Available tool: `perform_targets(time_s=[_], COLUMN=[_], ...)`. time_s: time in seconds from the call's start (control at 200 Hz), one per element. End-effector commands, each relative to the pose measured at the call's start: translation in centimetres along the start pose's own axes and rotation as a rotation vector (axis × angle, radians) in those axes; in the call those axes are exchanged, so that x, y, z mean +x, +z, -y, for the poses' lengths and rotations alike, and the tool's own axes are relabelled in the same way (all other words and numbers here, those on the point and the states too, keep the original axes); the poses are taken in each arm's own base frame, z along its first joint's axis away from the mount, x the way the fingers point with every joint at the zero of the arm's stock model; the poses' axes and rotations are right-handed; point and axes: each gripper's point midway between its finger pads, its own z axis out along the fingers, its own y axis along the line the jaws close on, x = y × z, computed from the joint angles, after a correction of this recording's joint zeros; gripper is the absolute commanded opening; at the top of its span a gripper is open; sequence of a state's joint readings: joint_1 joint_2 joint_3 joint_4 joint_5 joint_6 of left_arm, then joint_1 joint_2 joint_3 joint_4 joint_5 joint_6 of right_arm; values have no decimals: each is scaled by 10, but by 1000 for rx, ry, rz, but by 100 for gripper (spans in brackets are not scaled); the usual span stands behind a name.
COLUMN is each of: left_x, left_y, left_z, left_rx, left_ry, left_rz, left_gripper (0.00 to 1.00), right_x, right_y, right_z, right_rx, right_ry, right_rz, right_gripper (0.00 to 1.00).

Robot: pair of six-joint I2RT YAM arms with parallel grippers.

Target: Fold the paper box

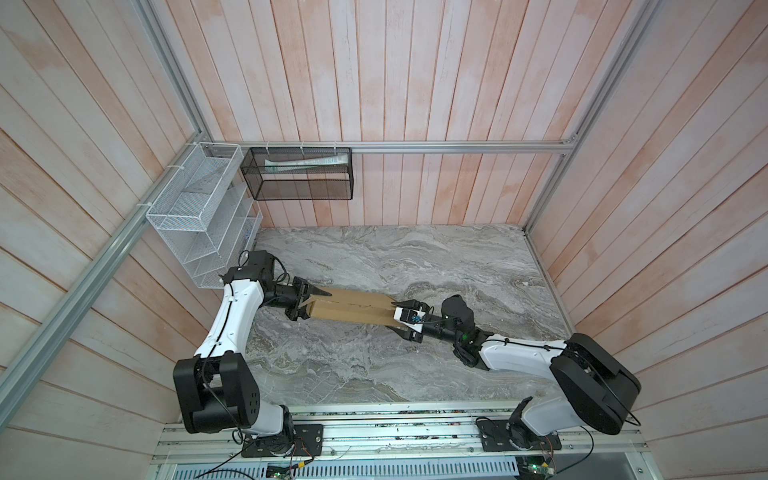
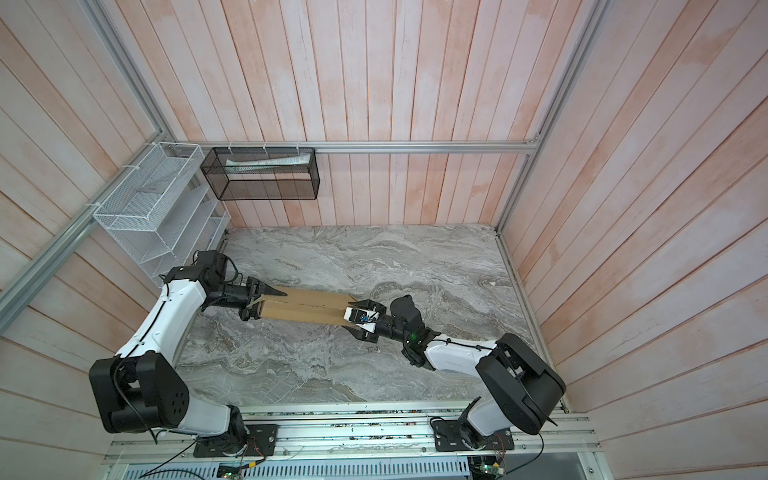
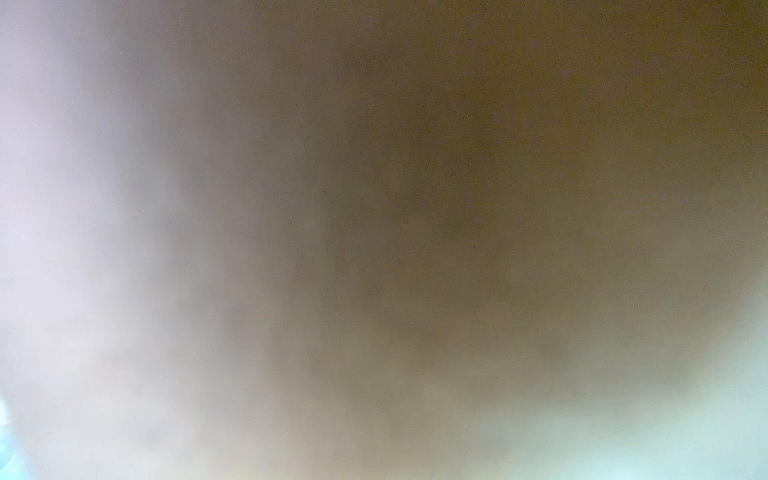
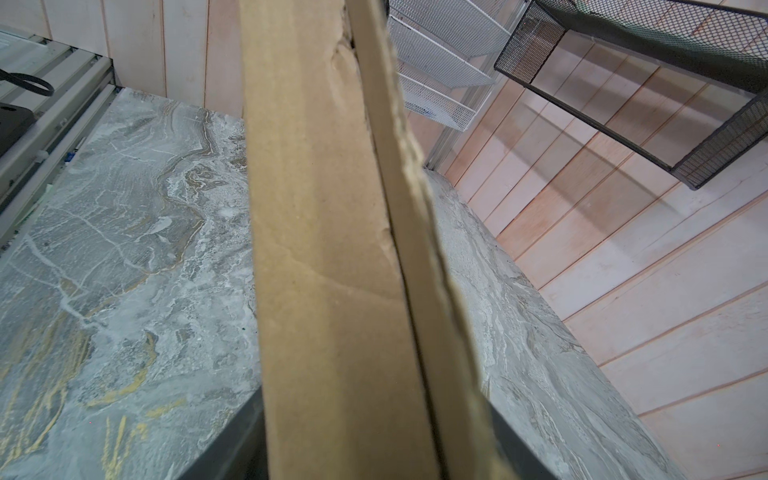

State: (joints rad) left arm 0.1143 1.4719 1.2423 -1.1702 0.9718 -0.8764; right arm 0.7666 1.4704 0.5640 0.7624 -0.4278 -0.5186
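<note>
left gripper (image 1: 313,305) is seen in both top views clamped on one end of the box (image 1: 353,307) above the table (image 1: 374,257); right gripper (image 1: 392,316) is set astride the other end, its hold unclear. only tan blur is shown by the left wrist view. box (image 4: 332,249) is flanked by dark fingers (image 4: 245,440) in the right wrist view.

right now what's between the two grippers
The cardboard box fills the whole stretch: one end sits inside the left gripper, the other inside the right gripper. Both top views show it.

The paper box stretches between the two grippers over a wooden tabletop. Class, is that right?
No: both top views show a grey marbled tabletop, not wooden. The paper box does stretch between the left gripper and right gripper.
</note>
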Motion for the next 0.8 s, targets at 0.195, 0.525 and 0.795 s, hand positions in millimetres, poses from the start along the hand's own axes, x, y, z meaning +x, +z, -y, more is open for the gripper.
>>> perform_targets(time_s=[0.195,0.525,0.795], left_x=[6,6,1], left_y=[-2,-4,-6], left_z=[6,6,6], left_rx=[36,34,32], left_ry=[37,56,65], left_rz=[-53,-48,-37], left_gripper=[48,55,57], right_x=[-15,-15,-15], right_y=[3,-1,-2], right_z=[4,2,2], right_rx=[2,6,7], right_ry=[-26,-28,-33], right_rz=[27,30,23], right_gripper=[63,63,62])
